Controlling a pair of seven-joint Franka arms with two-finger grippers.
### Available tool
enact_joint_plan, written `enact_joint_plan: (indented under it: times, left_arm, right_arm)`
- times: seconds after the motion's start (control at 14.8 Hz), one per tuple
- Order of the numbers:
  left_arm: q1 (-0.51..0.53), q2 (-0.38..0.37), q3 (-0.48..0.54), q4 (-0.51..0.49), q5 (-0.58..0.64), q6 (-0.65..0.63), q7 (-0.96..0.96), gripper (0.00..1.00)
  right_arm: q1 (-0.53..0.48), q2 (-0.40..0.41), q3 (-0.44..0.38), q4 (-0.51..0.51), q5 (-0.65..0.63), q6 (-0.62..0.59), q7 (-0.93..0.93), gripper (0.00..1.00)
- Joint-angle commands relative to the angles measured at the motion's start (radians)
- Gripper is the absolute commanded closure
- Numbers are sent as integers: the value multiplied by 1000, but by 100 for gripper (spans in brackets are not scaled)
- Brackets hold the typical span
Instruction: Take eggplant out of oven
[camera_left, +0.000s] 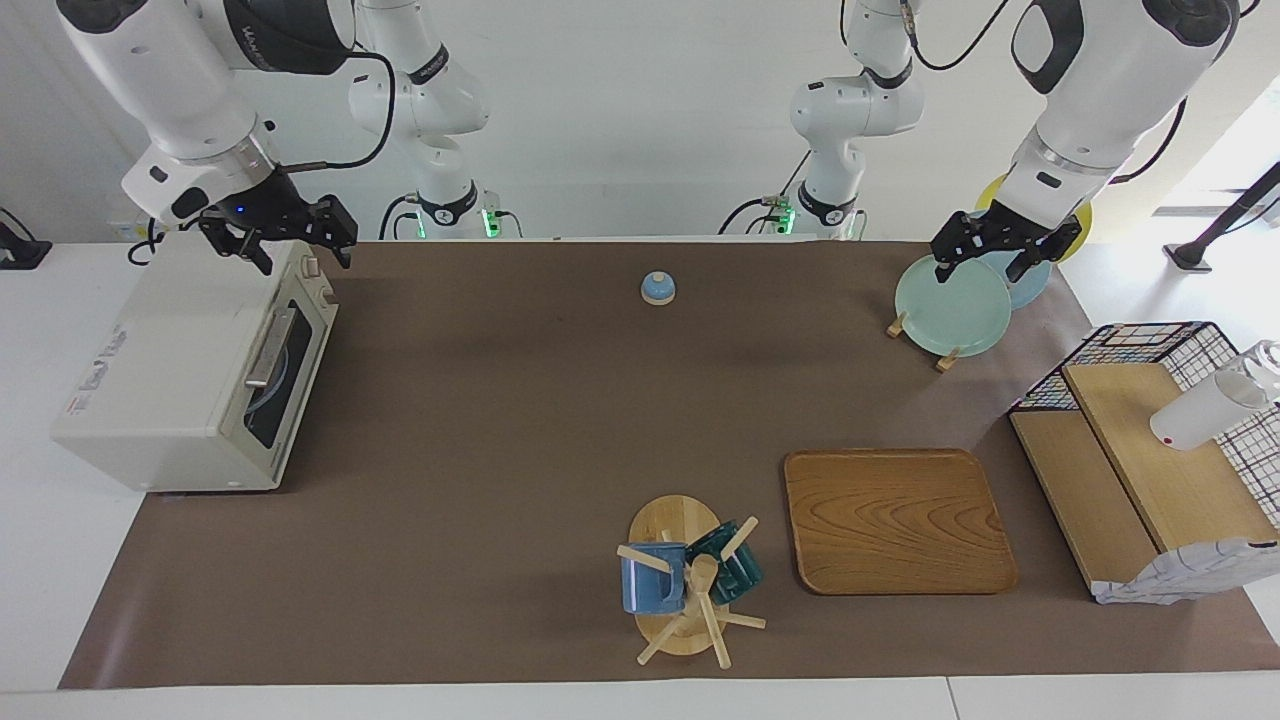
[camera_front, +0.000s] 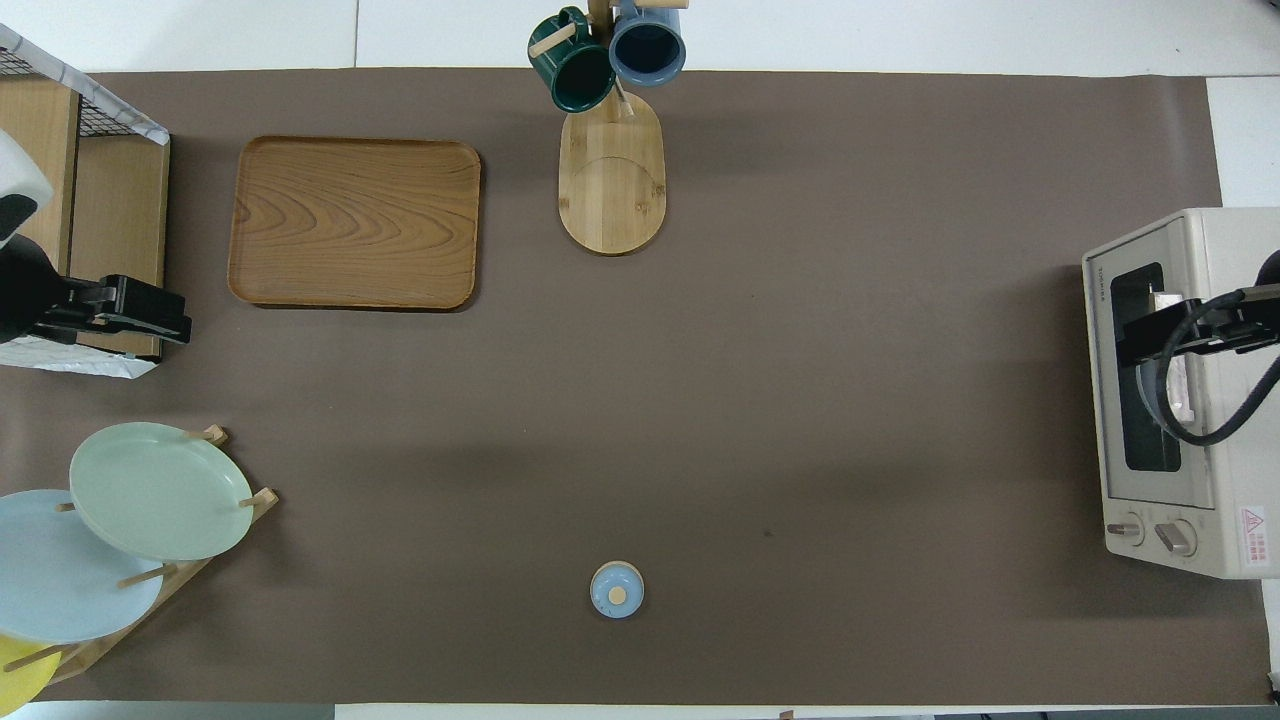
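hovering at the upper left of the facing view, the right hand (camera_left: 292, 242) hung just above the top corner of the oven (camera_left: 190, 375), its fingers spread apart and grasping nothing. the cream-white oven sat at the left edge of that view, at the right arm's end of the brown surface (camera_left: 500, 420), its dark glass door shut and the metal bar handle (camera_left: 268, 347) facing the middle of the surface, likely so a hand could pull it down from that side. the eggplant could not be seen; if it was in the oven, the shut door hid it. the door probably had to be opened first.

at the upper right of the facing view, the left hand (camera_left: 990, 262) waited over the plate rack (camera_left: 950, 305), fingers parted and holding nothing. a wooden tray (camera_left: 897, 520) lay bare at the lower right, a possible landing spot for the eggplant.
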Motion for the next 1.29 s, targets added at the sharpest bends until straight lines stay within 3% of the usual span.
enact_joint_plan:
  times: [0.0, 0.41, 0.47, 0.54, 0.61, 0.68, 0.88, 1.22]
  left_arm:
    - [10, -4, -7, 0, 15, -1, 11, 0]
    - [10, -4, -7, 0, 15, -1, 11, 0]
    - [10, -4, -7, 0, 15, -1, 11, 0]
    - [10, -4, -7, 0, 15, -1, 11, 0]
    - [10, -4, -7, 0, 15, -1, 11, 0]
    - [10, -4, -7, 0, 15, -1, 11, 0]
    - [10, -4, -7, 0, 15, -1, 11, 0]
    - [10, -4, -7, 0, 15, -1, 11, 0]
  right_arm:
    - [10, -11, -11, -21, -1, 21, 11, 0]
    - [-13, -16, -16, -21, 5, 34, -18, 0]
    - [-20, -16, -14, -28, 8, 50, -50, 16]
    - [-14, -22, -16, -47, 7, 92, -67, 65]
    - [-13, -44, -14, -108, 1, 131, -74, 89]
    - [-23, -72, -16, -177, 1, 201, -85, 100]
    - [-49, -114, -17, -335, -59, 361, -148, 100]
    - [-55, -57, -17, -347, -217, 401, -101, 100]
